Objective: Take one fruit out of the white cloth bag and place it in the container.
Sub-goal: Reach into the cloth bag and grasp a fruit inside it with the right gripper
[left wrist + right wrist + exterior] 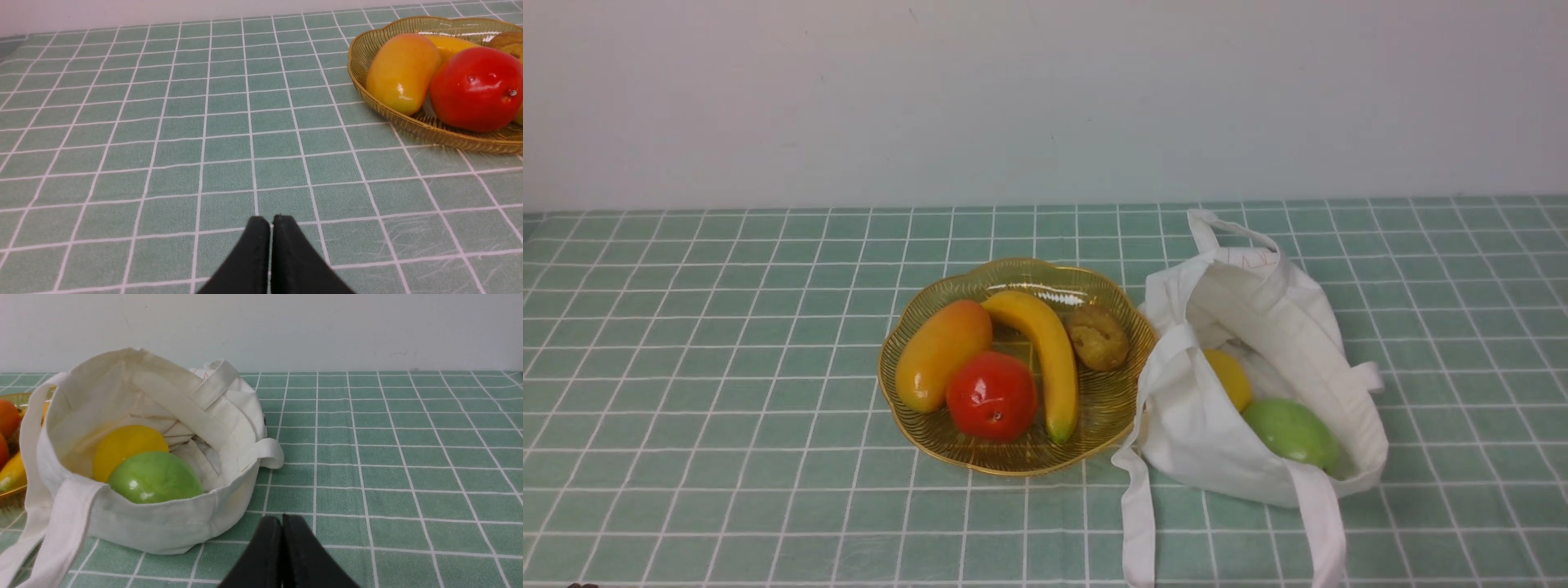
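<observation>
**Apple in bag, right arm nearer**

The apple (155, 478) lies inside the bag (163, 526), against its near wall and touching a lemon (126, 447). The right end effector (282, 519) is empty, with its fingers pinched together. It sits just outside that wall, with the apple ahead and slightly aside. The left end effector (271, 218), likewise pinched, is well away from the bowl (441, 136).

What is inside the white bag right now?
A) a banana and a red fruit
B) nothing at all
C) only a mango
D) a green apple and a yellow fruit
D: the green apple and a yellow fruit lie inside the open white bag, while the banana is in the bowl.
</observation>
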